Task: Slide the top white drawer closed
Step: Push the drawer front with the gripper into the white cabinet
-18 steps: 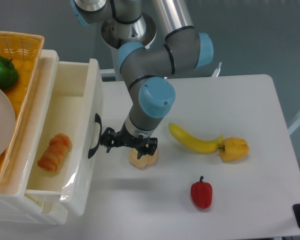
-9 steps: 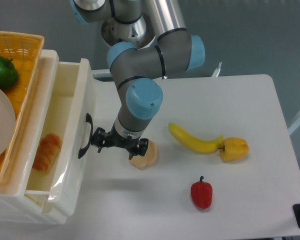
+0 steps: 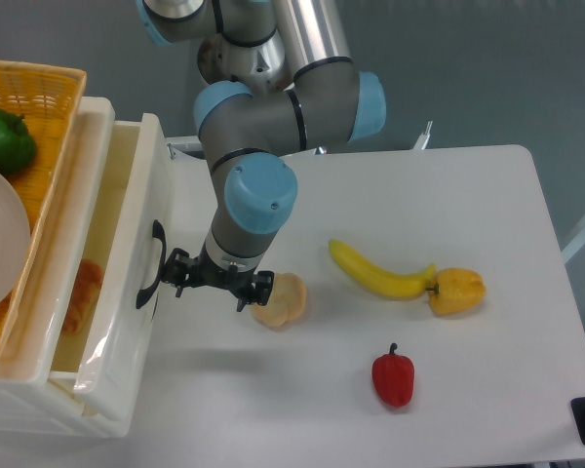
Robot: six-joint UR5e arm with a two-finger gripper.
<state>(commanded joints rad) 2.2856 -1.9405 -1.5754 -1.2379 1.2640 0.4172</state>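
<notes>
The top white drawer [image 3: 136, 200] juts out of the cabinet at the left, a narrow gap still showing a brown pastry [image 3: 81, 292] inside. Its black arched handle [image 3: 153, 263] faces right. My gripper [image 3: 217, 281] points down just right of the drawer front, its left side against the handle. The black fingers look spread, with nothing between them; the tips are partly hidden under the wrist.
A bread roll [image 3: 281, 300] lies just right of the gripper. Farther right are a banana [image 3: 375, 274], a yellow pepper [image 3: 456, 291] and a red pepper [image 3: 393, 378]. On the cabinet top, a wicker basket [image 3: 39, 93] holds a green pepper [image 3: 5, 141] and a plate [image 3: 0, 239].
The gripper has moved left, pushing the drawer front with it. The drawer has slid well into the cabinet, and the pastry is now mostly covered.
</notes>
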